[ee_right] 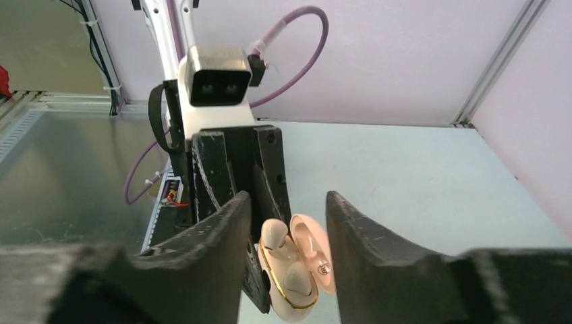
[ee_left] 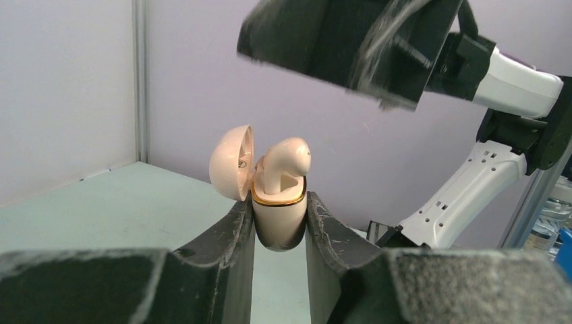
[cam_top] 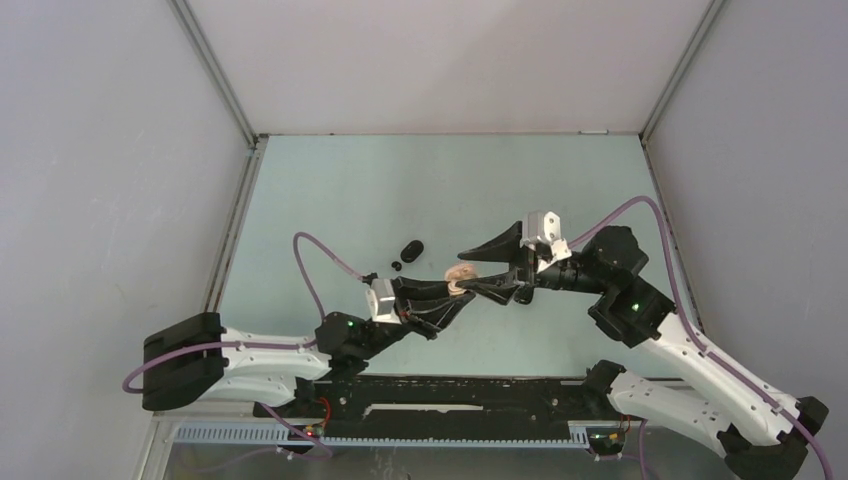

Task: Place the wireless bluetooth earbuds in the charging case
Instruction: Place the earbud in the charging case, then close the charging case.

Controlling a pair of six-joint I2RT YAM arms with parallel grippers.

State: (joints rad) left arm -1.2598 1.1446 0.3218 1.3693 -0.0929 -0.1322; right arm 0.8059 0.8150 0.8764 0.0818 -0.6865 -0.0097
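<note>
My left gripper (cam_top: pixel 458 291) (ee_left: pixel 280 206) is shut on a cream charging case (ee_left: pixel 278 223) with a gold rim and holds it upright above the table, lid (ee_left: pixel 231 162) hinged open. One whitish earbud (ee_left: pixel 287 158) stands stem-down in the case, sticking up high. In the right wrist view a second whitish earbud (ee_right: pixel 297 277) sits lower in the case (ee_right: pixel 287 297), beside the raised one (ee_right: pixel 273 233). My right gripper (cam_top: pixel 468 270) (ee_right: pixel 289 202) is open, its fingers spread on either side of the case, touching nothing.
A black oval case (cam_top: pixel 411 247) lies on the pale green table (cam_top: pixel 560 200) behind my left gripper. One tiny black bud lies near it. Grey walls enclose the table on three sides.
</note>
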